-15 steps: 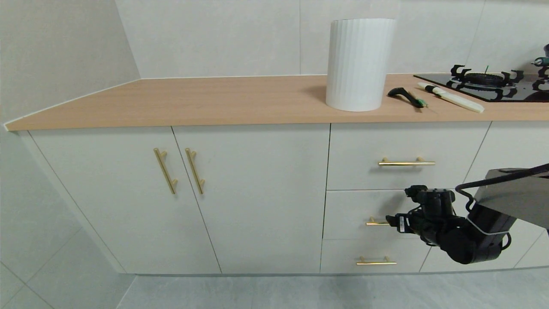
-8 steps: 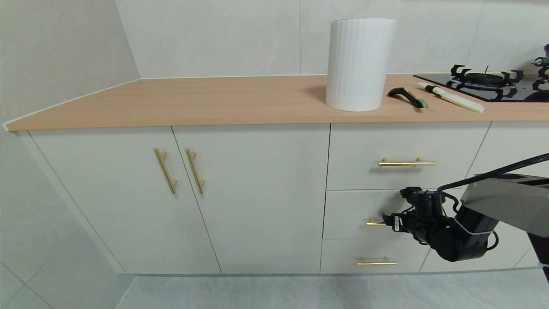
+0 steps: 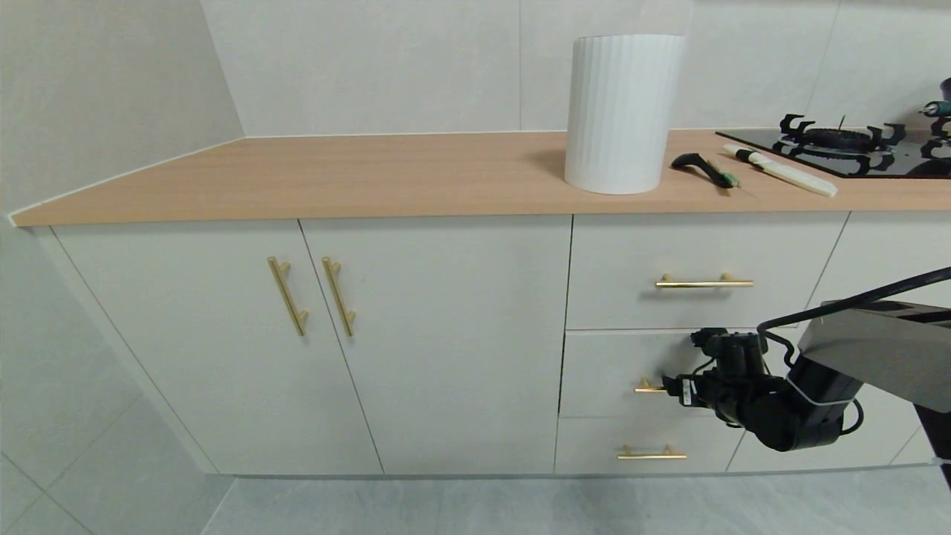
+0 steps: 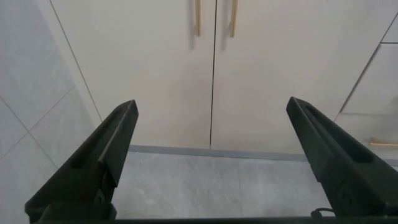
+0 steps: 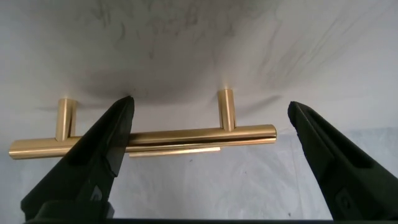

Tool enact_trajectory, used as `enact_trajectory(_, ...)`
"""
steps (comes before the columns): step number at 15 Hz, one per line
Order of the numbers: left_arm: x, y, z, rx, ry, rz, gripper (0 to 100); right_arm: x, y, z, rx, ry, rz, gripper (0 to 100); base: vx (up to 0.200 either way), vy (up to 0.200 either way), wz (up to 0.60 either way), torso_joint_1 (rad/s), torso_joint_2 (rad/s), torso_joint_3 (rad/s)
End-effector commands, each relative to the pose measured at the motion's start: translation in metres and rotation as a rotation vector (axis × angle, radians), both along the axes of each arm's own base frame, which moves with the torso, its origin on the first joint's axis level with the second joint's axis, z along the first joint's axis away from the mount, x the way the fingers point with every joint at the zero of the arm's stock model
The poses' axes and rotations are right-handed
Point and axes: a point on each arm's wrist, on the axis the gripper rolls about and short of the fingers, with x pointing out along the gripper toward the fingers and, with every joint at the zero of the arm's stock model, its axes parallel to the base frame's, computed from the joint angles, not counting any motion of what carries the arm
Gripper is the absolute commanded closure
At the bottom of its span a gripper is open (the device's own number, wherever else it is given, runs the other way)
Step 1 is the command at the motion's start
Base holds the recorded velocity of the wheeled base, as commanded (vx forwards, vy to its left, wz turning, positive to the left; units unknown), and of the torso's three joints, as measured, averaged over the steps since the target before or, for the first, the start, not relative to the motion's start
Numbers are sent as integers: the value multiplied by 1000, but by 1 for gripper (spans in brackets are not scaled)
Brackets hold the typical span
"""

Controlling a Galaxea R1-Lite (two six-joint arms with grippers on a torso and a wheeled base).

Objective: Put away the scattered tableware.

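Right hand (image 3: 680,387) sits at the middle drawer handle (image 3: 648,386) in the head view, judged ready to open storage; the black utensil (image 3: 702,167) and white knife (image 3: 780,169) lie on the surface (image 3: 371,174) beside the white canister (image 3: 622,111). Left wrist view: left hand (image 4: 211,118) open, facing the cupboard doors (image 4: 155,62). Right wrist view: fingers (image 5: 99,162) spread wide before the handle, gripping nothing.

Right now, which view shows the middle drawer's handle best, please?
The right wrist view: the handle sits close before the open right gripper, both posts visible. The head view shows its left end; the left wrist view faces cabinet doors.
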Motion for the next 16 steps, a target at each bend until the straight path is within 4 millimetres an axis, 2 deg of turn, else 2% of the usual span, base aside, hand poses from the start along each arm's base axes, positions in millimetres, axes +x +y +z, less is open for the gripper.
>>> enact_trajectory(1, 0, 0, 0, 1, 1, 0, 0, -2, 0, -1, -10, 14, 7, 0, 0, 0, 0, 0, 0, 0)
enact_trajectory(4, 0, 0, 0, -1, 1, 0, 0, -9, 0, 6, -15, 25, 10, 0, 0, 0, 0, 0, 0, 0)
enact_trajectory(7, 0, 0, 0, 1, -1, 0, 0, -28, -1, 33, -21, 90, 35, 0, 0, 0, 0, 0, 0, 0)
enact_trajectory(11, 0, 0, 0, 1, -1, 0, 0, -85, 11, 146, 26, 113, 170, 0, 0, 0, 0, 0, 0, 0)
enact_trajectory(13, 0, 0, 0, -1, 1, 0, 0, -111, 17, 190, 42, 59, 216, 0, 0, 0, 0, 0, 0, 0)
enact_trajectory(15, 0, 0, 0, -1, -1, 0, 0, -125, 20, 211, 46, -9, 234, 0, 0, 0, 0, 0, 0, 0)
enact_trajectory(16, 0, 0, 0, -1, -1, 0, 0, -126, 22, 214, 48, -22, 238, 0, 0, 0, 0, 0, 0, 0)
